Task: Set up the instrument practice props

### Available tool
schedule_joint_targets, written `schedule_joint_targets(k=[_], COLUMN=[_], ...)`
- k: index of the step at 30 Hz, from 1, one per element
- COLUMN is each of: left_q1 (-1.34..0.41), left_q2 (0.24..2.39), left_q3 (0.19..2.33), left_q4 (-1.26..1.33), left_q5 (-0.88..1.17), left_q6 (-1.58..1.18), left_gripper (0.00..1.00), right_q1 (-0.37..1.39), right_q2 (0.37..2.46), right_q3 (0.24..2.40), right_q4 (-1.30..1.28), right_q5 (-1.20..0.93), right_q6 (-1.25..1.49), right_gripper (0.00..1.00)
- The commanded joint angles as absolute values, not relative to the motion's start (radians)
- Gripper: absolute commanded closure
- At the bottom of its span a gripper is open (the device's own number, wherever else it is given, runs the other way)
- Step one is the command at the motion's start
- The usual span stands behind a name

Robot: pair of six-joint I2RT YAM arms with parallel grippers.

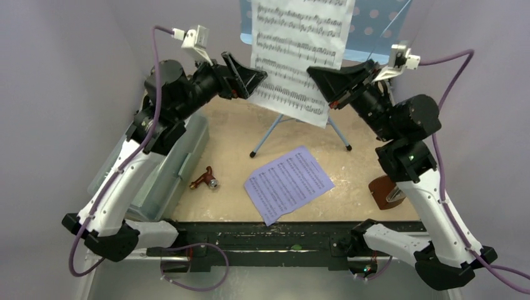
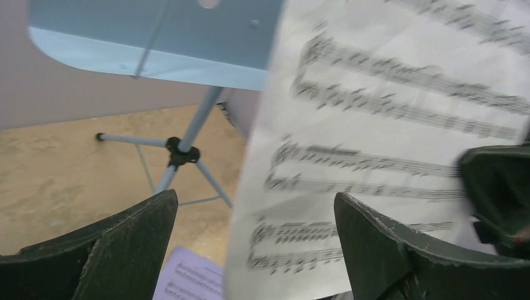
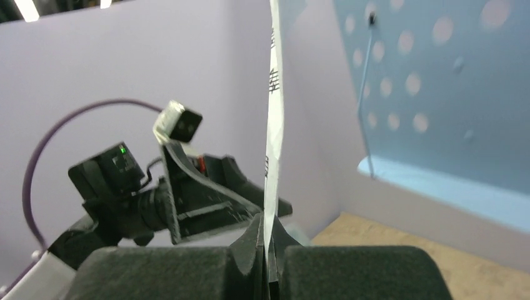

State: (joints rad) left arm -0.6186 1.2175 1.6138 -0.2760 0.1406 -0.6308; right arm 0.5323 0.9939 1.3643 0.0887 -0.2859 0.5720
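Note:
A white sheet-music page (image 1: pixel 294 50) hangs upright in front of the light-blue music stand (image 1: pixel 375 25). My right gripper (image 1: pixel 317 75) is shut on the page's right edge. In the right wrist view the page (image 3: pixel 273 125) runs edge-on into my shut right gripper (image 3: pixel 269 250). My left gripper (image 1: pixel 255 84) stands open at the page's left edge, its fingers (image 2: pixel 125 250) wide apart, with the page (image 2: pixel 375 125) beyond their tips, untouched. A lilac page (image 1: pixel 287 183) lies flat on the table. The brown metronome (image 1: pixel 387 192) sits at the right, partly behind my right arm.
A large clear plastic box (image 1: pixel 169 169) stands at the left under my left arm. A small brown winged part (image 1: pixel 205 178) lies beside it. The stand's tripod legs (image 1: pixel 275 134) spread over the far table. Lilac walls close in behind and at both sides.

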Motion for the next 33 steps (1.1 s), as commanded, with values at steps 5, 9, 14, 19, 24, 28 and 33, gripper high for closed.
schedule_joint_targets(k=[5,9,14,19,24,28,33], left_q1=[-0.384,-0.256,-0.203,-0.214,-0.283,-0.344,-0.412], left_q2=[1.385,1.473,1.557,1.605,1.646,1.672,1.682], left_q3=[1.856,1.896,1.893,1.906,1.986,2.026,2.033], left_q4=[-0.453,-0.345,-0.071,0.142,0.108,0.091,0.119], left_q5=[0.172,0.323,0.497,0.56,0.466,0.382,0.287], left_q6=[-0.505,-0.616,-0.792,-0.89,-0.789,-0.722,-0.655], left_gripper=[0.02,0.02,0.05,0.11,0.18,0.3,0.41], right_q1=[0.512,0.486,0.42,0.345,0.329,0.329,0.328], right_q2=[1.198,1.295,1.367,1.402,1.413,1.409,1.414], right_q3=[1.79,1.932,2.003,1.994,1.97,1.932,1.922], right_q4=[-0.081,-0.116,-0.106,-0.06,-0.011,0.054,0.076], right_q5=[-0.052,-0.034,-0.066,-0.134,-0.173,-0.193,-0.179], right_q6=[0.248,0.191,0.211,0.263,0.261,0.25,0.246], right_gripper=[1.0,1.0,1.0,1.0,1.0,1.0,1.0])
